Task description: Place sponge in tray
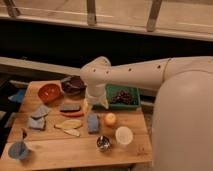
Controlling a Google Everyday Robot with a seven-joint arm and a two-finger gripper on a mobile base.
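The blue sponge (93,122) lies flat on the wooden table (50,142), near its middle. The green tray (134,105) stands at the table's back right and holds a dark clump of grapes (124,96). My gripper (95,103) hangs from the white arm at the tray's left end. It is a little above and behind the sponge and apart from it.
An orange fruit (110,119), a white cup (124,135) and a metal cup (103,143) stand close to the sponge. An orange bowl (48,92), a dark bowl (74,85), a banana (68,124), grey cloths (39,112) and a blue cup (19,150) lie to the left.
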